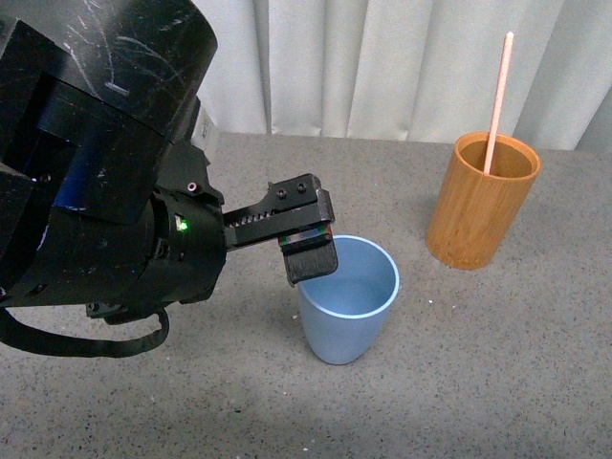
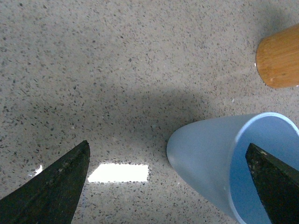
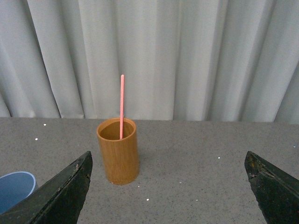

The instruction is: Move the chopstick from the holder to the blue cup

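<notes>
The blue cup [image 1: 349, 301] stands upright near the middle of the table. My left gripper [image 2: 167, 144] is open and straddles the cup's wall [image 2: 210, 158]: one finger [image 1: 310, 256] hangs over the cup's mouth, the other is outside it. The salmon-pink chopstick [image 1: 497, 100] leans upright in the wooden holder [image 1: 481, 201], at the back right and well apart from the cup. In the right wrist view, my right gripper [image 3: 168, 154] is open and empty, facing the holder [image 3: 117, 154] and chopstick [image 3: 122, 107] from a distance. The right arm is not in the front view.
The table [image 1: 497, 382] is grey speckled stone. A white curtain [image 1: 382, 57] hangs along its far edge. My left arm's black body [image 1: 96, 163] fills the left of the front view. A bright reflection [image 2: 119, 172] lies on the table between the left fingers.
</notes>
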Available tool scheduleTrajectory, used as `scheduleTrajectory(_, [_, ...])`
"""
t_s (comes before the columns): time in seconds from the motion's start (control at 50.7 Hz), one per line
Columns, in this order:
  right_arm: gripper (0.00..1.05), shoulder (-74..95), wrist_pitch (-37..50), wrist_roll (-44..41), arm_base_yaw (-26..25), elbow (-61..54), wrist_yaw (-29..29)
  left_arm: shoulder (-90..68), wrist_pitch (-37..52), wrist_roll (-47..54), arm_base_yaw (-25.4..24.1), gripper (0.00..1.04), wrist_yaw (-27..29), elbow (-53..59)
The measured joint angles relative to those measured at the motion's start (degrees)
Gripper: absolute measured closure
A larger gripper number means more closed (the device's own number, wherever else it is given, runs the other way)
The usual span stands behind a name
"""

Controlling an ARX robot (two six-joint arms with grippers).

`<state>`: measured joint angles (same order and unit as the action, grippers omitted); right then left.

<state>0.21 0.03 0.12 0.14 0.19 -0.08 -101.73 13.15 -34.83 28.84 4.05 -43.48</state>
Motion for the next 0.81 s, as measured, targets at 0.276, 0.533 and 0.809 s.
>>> scheduleTrajectory(0.276, [0.10, 0.0, 0.0, 0.0, 0.0, 0.0, 0.0, 1.2, 1.6, 0.8, -1.9, 0.08, 3.3, 0.3])
scheduleTrajectory(0.533, [0.10, 0.0, 0.0, 0.0, 0.0, 0.0, 0.2, 10.3, 58.6, 30.5, -12.7, 0.57, 11.3, 25.1])
scheduleTrajectory(0.809, [0.10, 0.0, 0.0, 0.0, 0.0, 0.0, 0.0, 49.5, 31.9, 33.7, -28.3, 1.01, -3.2, 42.0])
